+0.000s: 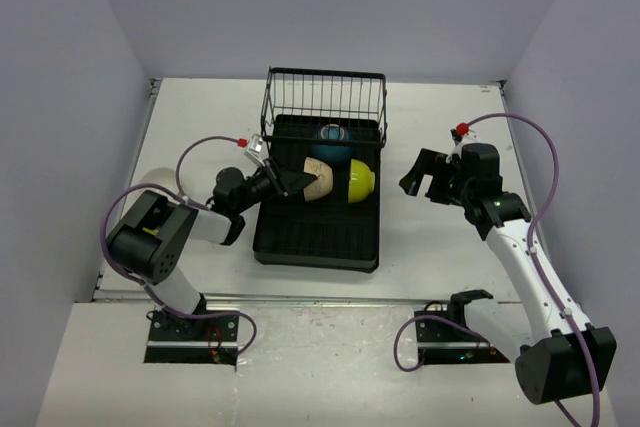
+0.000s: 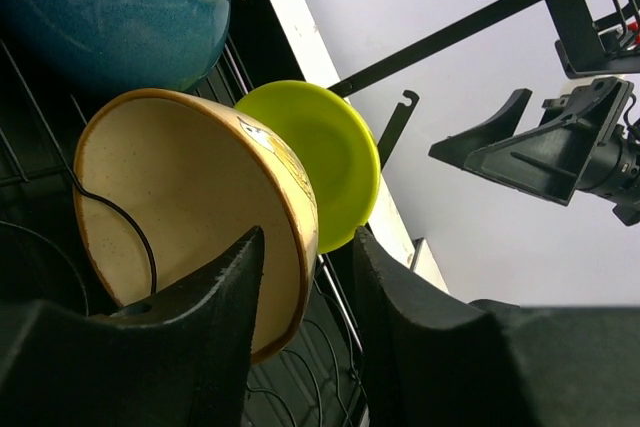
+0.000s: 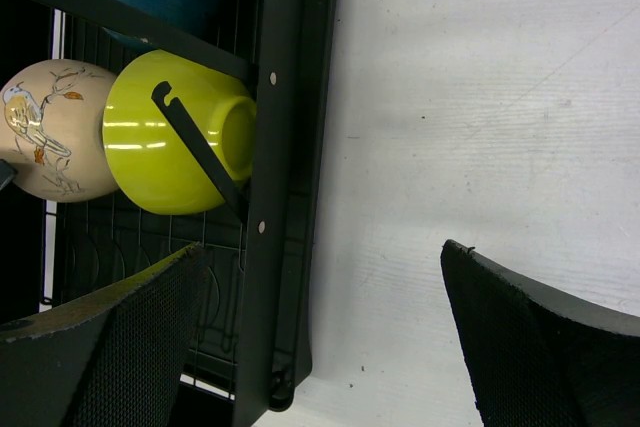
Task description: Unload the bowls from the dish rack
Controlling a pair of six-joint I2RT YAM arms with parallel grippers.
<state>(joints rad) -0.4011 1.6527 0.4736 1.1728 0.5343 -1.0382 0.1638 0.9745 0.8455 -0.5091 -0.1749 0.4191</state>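
Cream bowl point(image 1: 318, 179), lime bowl point(image 1: 359, 179) and blue bowl point(image 1: 333, 144) all sit in the rack point(image 1: 315, 237). Left gripper point(image 1: 298, 183) straddles the cream bowl's rim, not quite pinched. Right gripper point(image 1: 422, 187) hangs wide open right of the rack, over the surface point(image 1: 430, 257).

**Student:** What marks the left arm point(image 1: 160, 247) and the right arm point(image 1: 525, 252)?
**Tutor:** White links between black joint housings. A purple cable point(image 1: 398, 349) loops along each, ending by a red cap point(image 1: 461, 129). Each stands on a black base plate point(image 1: 190, 332). The left arm's big joint partly hides something yellow on the table.
**Student:** And the right gripper point(image 3: 320, 247)?
**Tutor:** Black, with wedge-shaped fingers point(image 3: 110, 347) and grainy faces.
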